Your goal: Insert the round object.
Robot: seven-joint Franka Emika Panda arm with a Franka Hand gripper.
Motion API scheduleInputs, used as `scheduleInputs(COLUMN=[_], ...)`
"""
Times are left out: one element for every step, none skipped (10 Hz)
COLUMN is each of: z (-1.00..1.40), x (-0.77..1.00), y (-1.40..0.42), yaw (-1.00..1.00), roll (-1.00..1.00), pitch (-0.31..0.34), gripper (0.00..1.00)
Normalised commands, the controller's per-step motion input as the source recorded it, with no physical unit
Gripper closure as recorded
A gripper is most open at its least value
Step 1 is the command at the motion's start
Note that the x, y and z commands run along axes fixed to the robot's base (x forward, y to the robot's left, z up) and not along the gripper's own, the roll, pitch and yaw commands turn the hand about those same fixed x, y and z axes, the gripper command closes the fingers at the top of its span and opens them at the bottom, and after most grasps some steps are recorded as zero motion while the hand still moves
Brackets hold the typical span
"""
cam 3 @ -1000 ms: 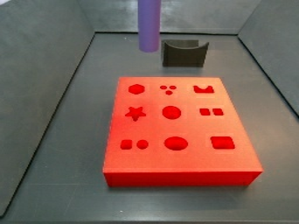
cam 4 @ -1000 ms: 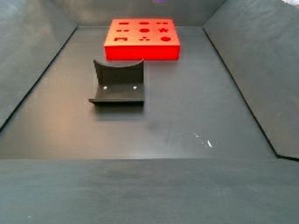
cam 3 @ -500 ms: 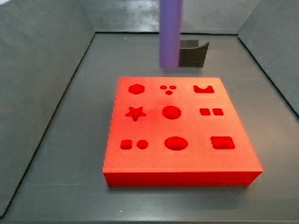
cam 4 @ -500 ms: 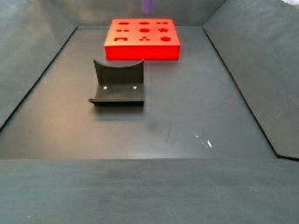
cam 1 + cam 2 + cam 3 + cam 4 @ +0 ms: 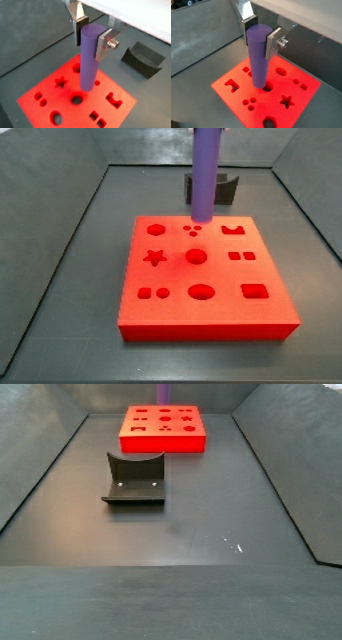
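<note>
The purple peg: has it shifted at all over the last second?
Yes. In a side view the purple peg, clamped in the claw, has moved sideways across the fixture and now hangs over the red block's far edge.

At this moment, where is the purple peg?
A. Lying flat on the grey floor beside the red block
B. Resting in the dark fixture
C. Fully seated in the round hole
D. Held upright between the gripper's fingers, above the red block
D. In both wrist views the gripper clamps the purple peg upright between its fingers, the peg's lower end over the red block near a round hole; the fixture stands apart, holding nothing.
</note>
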Motion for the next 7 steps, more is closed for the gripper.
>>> scheduleInputs(z=[-0.36, -0.29, -0.25, -0.25, -0.26, -0.29, -0.30], x=[0.03, 0.11, 0.13, 0.09, 0.00, 0.00, -0.06], y=[-0.38, -0.29, -0.30, -0.19, -0.17, -0.15, -0.17], yaw=[0.14, 0.12, 0.11, 0.05, 0.02, 0.00, 0.00], roll=[0.25, 0.32, 0.32, 0.17, 0.07, 0.03, 0.02], pitch=[-0.004, 0.000, 0.000, -0.003, -0.027, -0.044, -0.046], gripper=[1.00, 1.00, 1.00, 1.00, 1.00, 1.00, 1.00])
